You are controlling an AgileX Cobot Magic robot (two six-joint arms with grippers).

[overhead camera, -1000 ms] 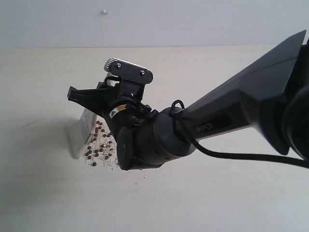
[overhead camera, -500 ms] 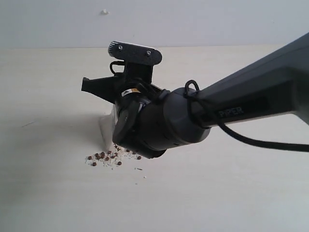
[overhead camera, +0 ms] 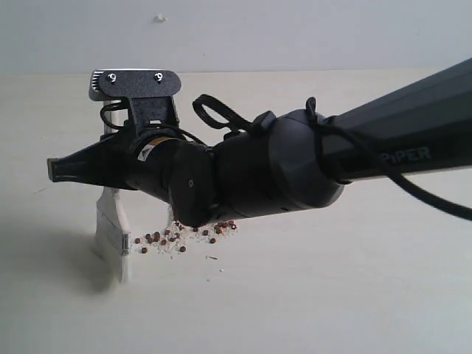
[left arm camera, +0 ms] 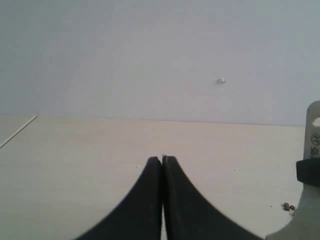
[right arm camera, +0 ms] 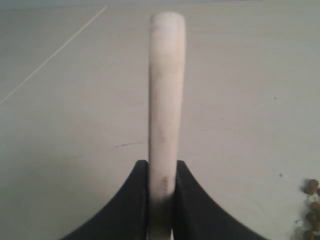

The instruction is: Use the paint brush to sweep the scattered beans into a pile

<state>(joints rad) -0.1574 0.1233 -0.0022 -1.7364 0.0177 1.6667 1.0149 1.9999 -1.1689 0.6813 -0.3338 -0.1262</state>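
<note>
My right gripper reaches across to the left of the exterior view and is shut on the paint brush's pale wooden handle. The handle stands up between the black fingers. The brush head, silver band above white bristles, hangs blurred just left of the beans. The beans lie in a short loose row of brown dots mixed with white grains, partly under the arm. A few beans show at the edge of the right wrist view. My left gripper is shut and empty above bare table, away from the beans.
The pale wooden table runs back to a white wall. The right arm's dark body and its cable hang over the table's middle. The paint brush shows in the left wrist view, with a few beans beside it.
The brush swept right through the beans, pressing them into a low row. It has now swung back left and nearer, and the wrist has turned with it. The left gripper has not changed.
</note>
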